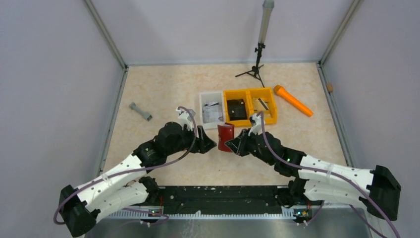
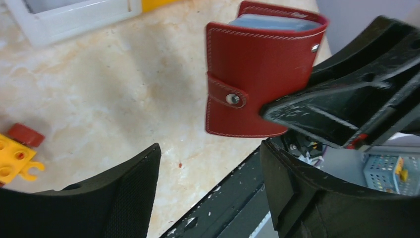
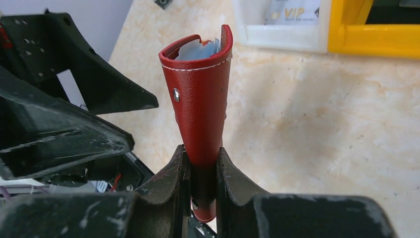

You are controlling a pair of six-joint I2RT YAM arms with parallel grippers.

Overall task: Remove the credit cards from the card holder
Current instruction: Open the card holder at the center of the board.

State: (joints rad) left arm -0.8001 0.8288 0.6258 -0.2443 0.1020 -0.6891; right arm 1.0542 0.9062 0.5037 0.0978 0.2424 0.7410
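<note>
card holder (image 3: 200,106) edge — nipped, R fingers (image 3: 232,181)

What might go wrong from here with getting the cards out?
The right tool pinches only one end of the card holder, so it may swing or slip when tugged. Its strap looks snapped shut, which may block the cards. The open left tool sits close to the right one; they might collide.
</note>
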